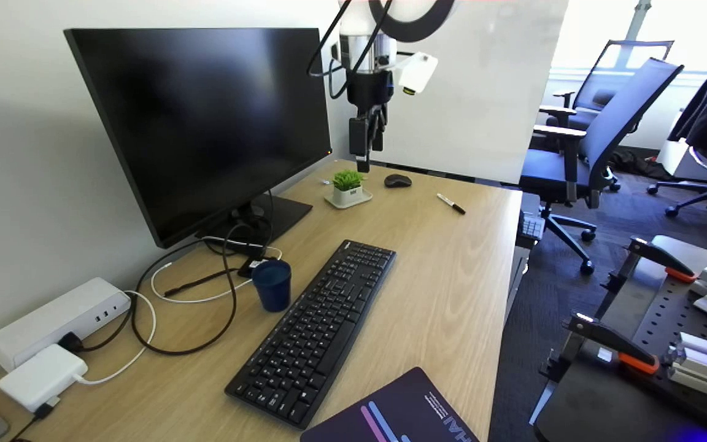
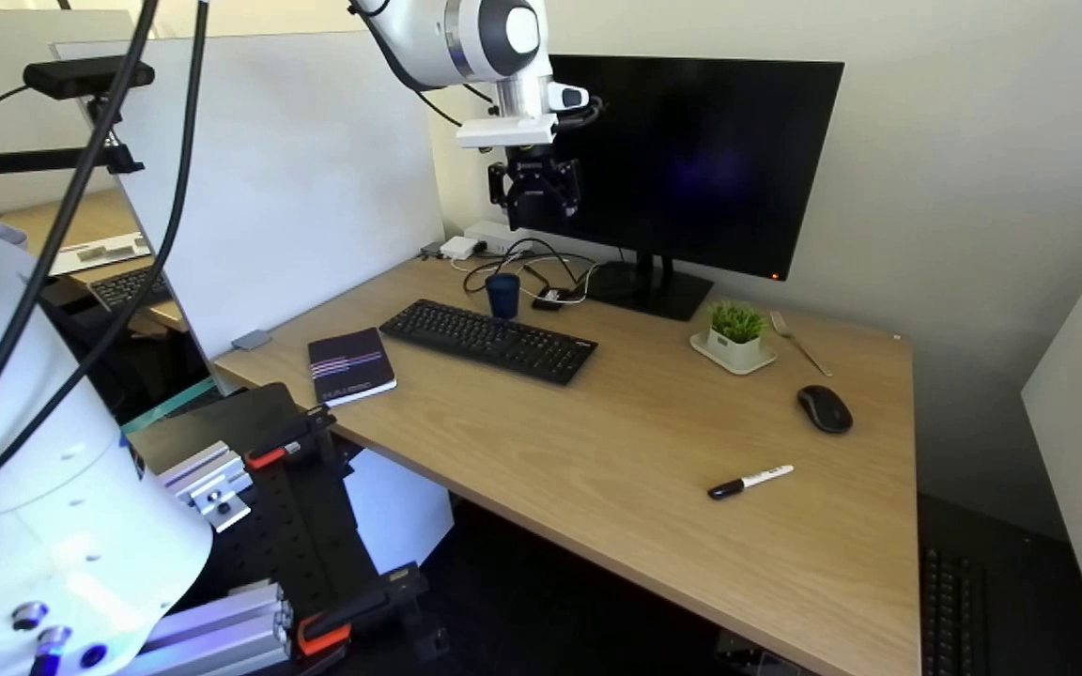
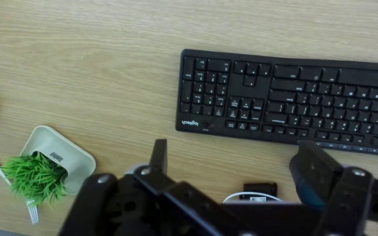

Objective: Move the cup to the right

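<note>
The dark blue cup (image 1: 272, 287) stands upright on the desk, beside the long edge of the black keyboard. It also stands there in an exterior view (image 2: 503, 297). In the wrist view the cup (image 3: 307, 194) is mostly hidden behind the finger on the right side of the picture. My gripper (image 1: 370, 156) hangs well above the desk, pointing down, in front of the monitor; it also shows in an exterior view (image 2: 542, 218). In the wrist view the gripper's fingers (image 3: 231, 144) are wide apart with nothing held between them.
A keyboard (image 1: 323, 325) lies next to the cup. Cables (image 1: 231, 294) and a monitor (image 2: 691, 169) are behind it. A potted plant (image 2: 736, 338), fork (image 2: 799, 343), mouse (image 2: 825, 408), marker (image 2: 750, 482) and notebook (image 2: 351, 364) are on the desk (image 2: 597, 451).
</note>
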